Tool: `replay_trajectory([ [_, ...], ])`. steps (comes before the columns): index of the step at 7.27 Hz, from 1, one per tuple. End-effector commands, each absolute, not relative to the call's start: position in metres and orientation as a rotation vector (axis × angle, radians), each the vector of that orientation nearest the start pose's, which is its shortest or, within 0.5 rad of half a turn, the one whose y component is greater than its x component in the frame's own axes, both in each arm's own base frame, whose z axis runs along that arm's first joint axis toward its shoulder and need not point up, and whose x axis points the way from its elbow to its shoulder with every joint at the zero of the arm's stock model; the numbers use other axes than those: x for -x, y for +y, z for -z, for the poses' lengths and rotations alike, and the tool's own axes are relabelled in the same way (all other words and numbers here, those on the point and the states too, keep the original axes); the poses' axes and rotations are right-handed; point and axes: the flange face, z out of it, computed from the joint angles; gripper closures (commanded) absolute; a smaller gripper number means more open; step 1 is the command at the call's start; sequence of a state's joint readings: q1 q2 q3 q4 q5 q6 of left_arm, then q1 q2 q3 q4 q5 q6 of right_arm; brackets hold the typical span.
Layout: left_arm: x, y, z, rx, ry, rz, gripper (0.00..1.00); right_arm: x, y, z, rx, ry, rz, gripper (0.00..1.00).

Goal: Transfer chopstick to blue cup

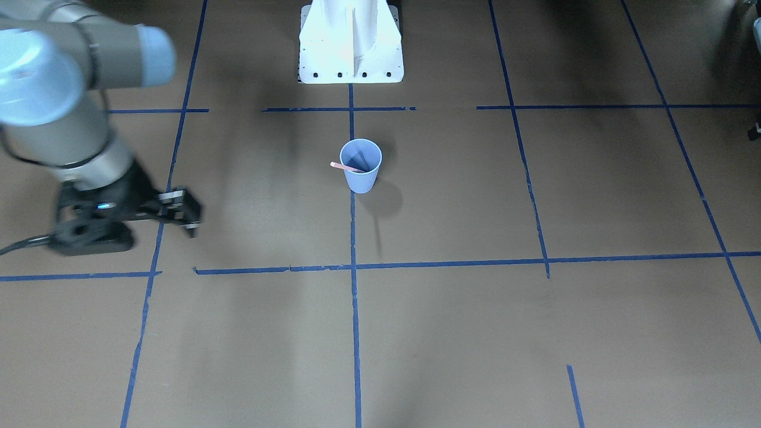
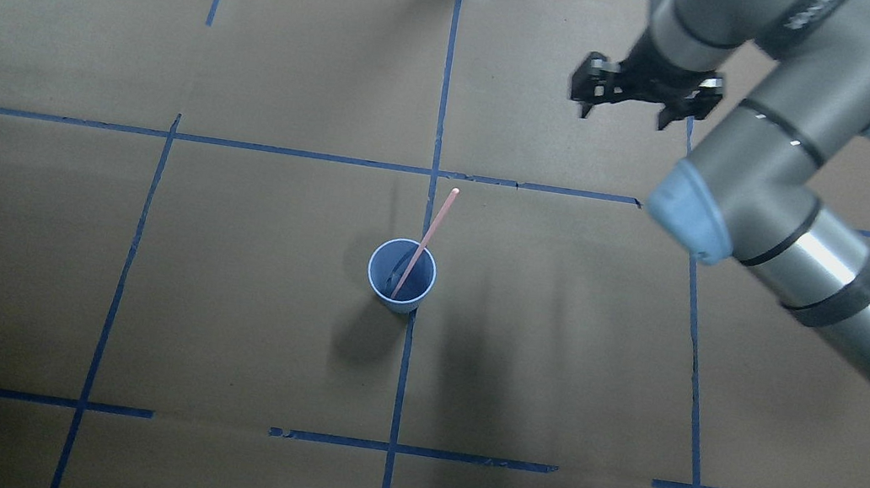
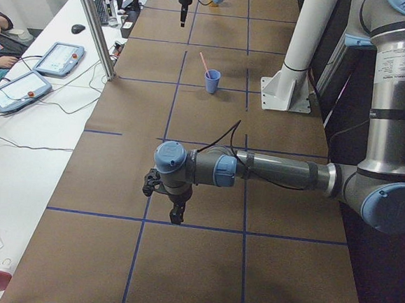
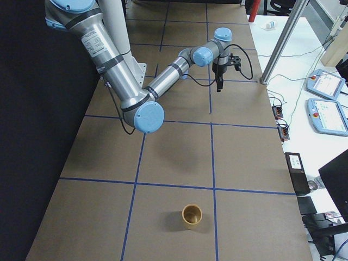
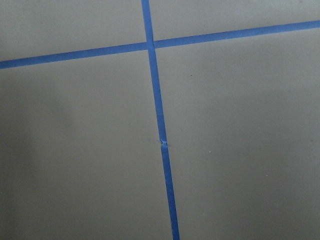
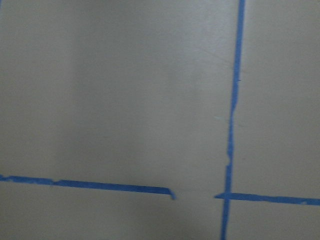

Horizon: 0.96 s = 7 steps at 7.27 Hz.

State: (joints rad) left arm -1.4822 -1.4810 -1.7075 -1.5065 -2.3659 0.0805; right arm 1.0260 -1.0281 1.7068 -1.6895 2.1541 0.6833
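The blue cup (image 2: 374, 268) stands upright near the table's middle, also in the front view (image 1: 361, 181) and the left view (image 3: 212, 83). One pinkish chopstick (image 2: 438, 219) leans in it, its tip past the rim (image 1: 343, 167). My right gripper (image 2: 623, 117) is open and empty, hovering far beyond the cup toward the operators' side (image 1: 189, 220). My left gripper (image 3: 175, 216) points down at the table's left end, far from the cup. I cannot tell if it is open. Both wrist views show only table paper and tape.
A tan cup (image 4: 191, 216) stands near the table's right end. The white robot base (image 1: 351, 53) is behind the blue cup. Blue tape lines (image 2: 400, 401) grid the brown table. A side desk with tablets (image 3: 25, 88) and a metal post (image 3: 93, 23) flank the operators' side.
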Motion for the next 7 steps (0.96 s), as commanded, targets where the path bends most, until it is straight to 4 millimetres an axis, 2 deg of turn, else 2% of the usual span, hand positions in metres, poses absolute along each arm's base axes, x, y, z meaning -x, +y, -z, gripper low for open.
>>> replay_trajectory([
  [1, 0.022, -0.455, -0.641, 0.023, 0.794, -0.153, 0.00, 0.157, -0.601, -0.406, -0.116, -0.754, 0.164, 0.00],
  [2, 0.022, -0.455, -0.640, 0.022, 0.794, -0.153, 0.00, 0.097, -0.585, -0.467, -0.116, -0.735, 0.224, 0.00],
  [4, 0.022, -0.454, -0.641, 0.023, 0.792, -0.153, 0.00, -0.004, -0.544, -0.549, -0.127, -0.699, 0.285, 0.00],
  [5, 0.022, -0.454, -0.641, 0.023, 0.794, -0.153, 0.00, -0.040, -0.518, -0.582, -0.110, -0.694, 0.257, 0.00],
  [6, 0.022, -0.454, -0.639, 0.019, 0.794, -0.155, 0.00, -0.053, -0.482, -0.621, -0.044, -0.690, 0.205, 0.00],
  [7, 0.023, -0.453, -0.634, 0.010, 0.792, -0.157, 0.00, -0.054, -0.464, -0.639, -0.006, -0.692, 0.185, 0.00],
])
